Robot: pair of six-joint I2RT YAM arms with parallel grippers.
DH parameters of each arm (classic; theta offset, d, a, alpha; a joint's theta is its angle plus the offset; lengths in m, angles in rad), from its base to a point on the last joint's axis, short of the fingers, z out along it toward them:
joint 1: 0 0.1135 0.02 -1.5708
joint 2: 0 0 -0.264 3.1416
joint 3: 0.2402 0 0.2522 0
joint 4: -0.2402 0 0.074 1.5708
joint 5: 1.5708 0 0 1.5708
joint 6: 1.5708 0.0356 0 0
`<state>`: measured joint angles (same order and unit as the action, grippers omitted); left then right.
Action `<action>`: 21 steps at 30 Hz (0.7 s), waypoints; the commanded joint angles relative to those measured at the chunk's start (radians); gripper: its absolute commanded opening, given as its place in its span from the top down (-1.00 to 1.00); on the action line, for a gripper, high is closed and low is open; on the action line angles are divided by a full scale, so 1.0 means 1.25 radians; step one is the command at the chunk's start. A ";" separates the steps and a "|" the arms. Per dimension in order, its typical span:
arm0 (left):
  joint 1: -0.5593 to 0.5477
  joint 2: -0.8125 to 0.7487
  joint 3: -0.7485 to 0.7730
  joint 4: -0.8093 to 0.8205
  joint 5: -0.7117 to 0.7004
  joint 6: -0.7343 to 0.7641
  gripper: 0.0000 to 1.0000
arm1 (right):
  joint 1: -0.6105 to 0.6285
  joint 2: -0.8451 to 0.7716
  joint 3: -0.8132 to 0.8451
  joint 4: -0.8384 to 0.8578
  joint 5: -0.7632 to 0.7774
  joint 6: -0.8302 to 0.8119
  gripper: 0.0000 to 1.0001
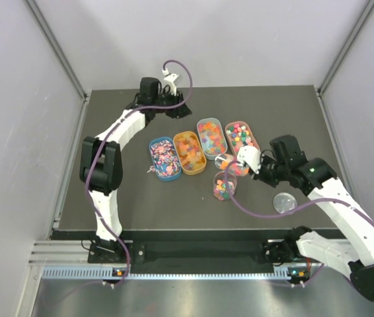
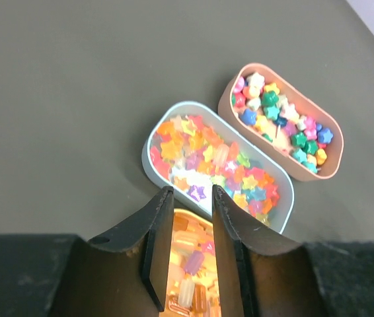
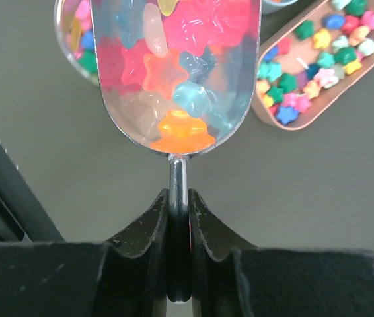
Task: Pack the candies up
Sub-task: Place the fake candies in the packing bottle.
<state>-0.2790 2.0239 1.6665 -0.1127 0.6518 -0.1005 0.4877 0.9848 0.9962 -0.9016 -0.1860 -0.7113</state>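
Dark surface carries four oval trays in a row: blue tray, orange tray, pale-blue tray, pink tray. All four hold candies, mixed colours; the ones in the pale-blue and pink trays are star-shaped. More candies fill the scoop (pink, orange and pale-blue stars) and sit in the jar. Right jaws are clenched on the scoop's thin handle, bowl pointing away from the wrist. Scoop is held off the surface between the pink tray and the jar, close to the jar; can't tell if it's over the mouth. Clear round disc lies flat near the right arm, apart from the jar. Left jaws are partly released with nothing between the fingers, hovering at the far side of the row, orange tray visible through the gap.
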 commanded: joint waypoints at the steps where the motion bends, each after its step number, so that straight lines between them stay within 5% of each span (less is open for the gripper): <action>1: 0.001 -0.062 -0.024 0.003 -0.002 0.024 0.30 | -0.004 -0.048 -0.024 -0.021 -0.011 -0.068 1.00; 21: 0.000 -0.091 -0.057 -0.002 -0.018 0.039 0.28 | -0.002 0.013 -0.039 -0.144 0.081 -0.222 1.00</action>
<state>-0.2790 1.9717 1.6051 -0.1383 0.6270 -0.0746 0.4877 0.9676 0.8921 -1.0557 -0.1055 -0.9501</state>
